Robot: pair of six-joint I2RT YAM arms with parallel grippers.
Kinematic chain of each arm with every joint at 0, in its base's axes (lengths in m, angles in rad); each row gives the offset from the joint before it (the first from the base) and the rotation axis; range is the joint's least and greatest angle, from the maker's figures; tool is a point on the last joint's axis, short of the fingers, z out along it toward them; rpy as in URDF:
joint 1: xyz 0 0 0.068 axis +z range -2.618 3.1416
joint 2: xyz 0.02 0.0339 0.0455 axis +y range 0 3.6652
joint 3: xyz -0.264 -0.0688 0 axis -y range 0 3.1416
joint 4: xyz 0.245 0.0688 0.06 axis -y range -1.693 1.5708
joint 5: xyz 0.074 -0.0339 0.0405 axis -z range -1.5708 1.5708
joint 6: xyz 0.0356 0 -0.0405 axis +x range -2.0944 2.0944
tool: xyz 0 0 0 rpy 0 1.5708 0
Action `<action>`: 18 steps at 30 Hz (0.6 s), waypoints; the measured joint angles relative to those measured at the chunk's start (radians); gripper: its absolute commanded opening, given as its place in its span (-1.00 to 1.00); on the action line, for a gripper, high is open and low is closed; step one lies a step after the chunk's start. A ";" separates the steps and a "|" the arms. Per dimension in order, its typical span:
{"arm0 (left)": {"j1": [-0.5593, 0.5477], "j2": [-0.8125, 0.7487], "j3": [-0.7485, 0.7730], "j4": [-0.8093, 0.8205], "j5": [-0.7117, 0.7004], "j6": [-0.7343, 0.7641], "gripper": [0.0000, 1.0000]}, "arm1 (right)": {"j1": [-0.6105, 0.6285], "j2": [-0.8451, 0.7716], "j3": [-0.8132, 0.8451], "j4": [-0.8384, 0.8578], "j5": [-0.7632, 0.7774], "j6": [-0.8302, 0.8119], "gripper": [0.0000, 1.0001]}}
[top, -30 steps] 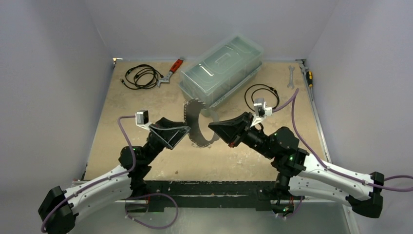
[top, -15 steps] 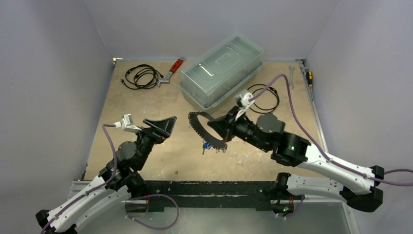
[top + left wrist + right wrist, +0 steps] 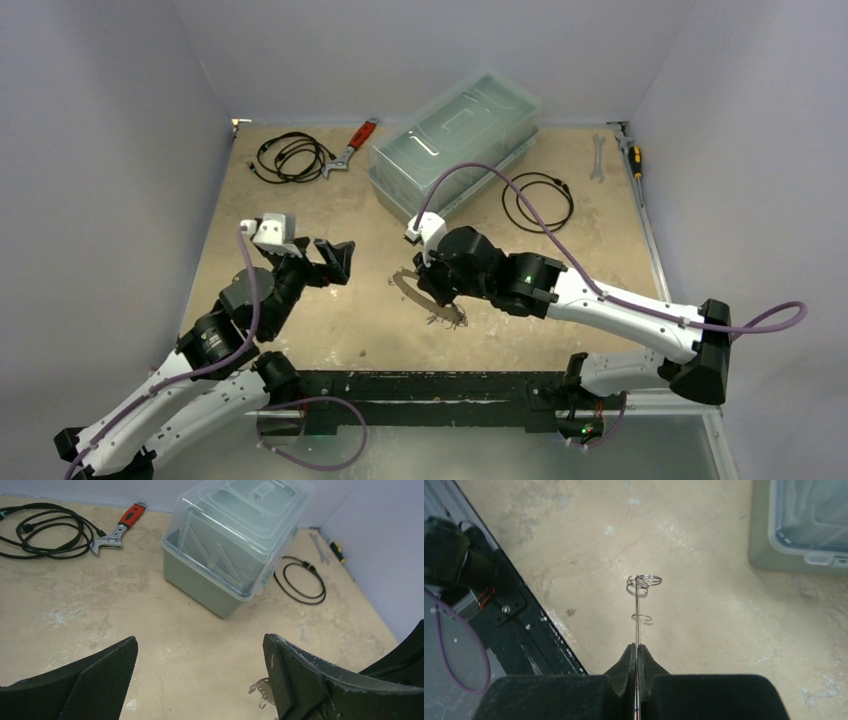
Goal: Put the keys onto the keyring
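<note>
Projecting straight ahead of the right jaws, which are clamped fast on its near rim, the keyring (image 3: pixel 637 611) shows edge-on: flat, stiff metal with small wire rings along its edge, down near the mottled desk (image 3: pixel 724 630). Tiny silvery wire rings on its end glint beside the left jaws, which gape wide and empty, well left of the keyring, the farther pair.

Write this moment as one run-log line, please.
left end effector: open, empty | right end effector: shut on keyring | keyring: held low over table
</note>
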 measured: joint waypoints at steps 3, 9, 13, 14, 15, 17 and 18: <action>0.000 0.013 -0.010 -0.001 0.048 0.083 0.79 | 0.000 0.027 0.007 -0.024 -0.023 -0.019 -1.00; 0.000 0.034 -0.056 0.005 0.292 0.192 0.54 | 0.000 0.053 0.021 -0.052 -0.068 -0.061 -1.00; 0.000 0.039 -0.058 0.007 0.402 0.232 0.45 | 0.000 0.060 0.034 -0.105 -0.027 -0.092 -1.00; 0.000 0.046 -0.058 0.007 0.417 0.239 0.43 | 0.000 0.076 0.052 -0.137 -0.016 -0.101 -1.00; 0.000 0.055 -0.058 0.007 0.423 0.244 0.42 | 0.000 0.088 0.061 -0.149 -0.005 -0.106 -1.00; 0.000 0.086 -0.058 0.006 0.428 0.245 0.41 | 0.000 0.115 0.076 -0.173 0.030 -0.109 -1.00; 0.000 0.111 -0.057 0.004 0.426 0.245 0.41 | 0.002 0.129 0.083 -0.195 0.062 -0.109 -1.00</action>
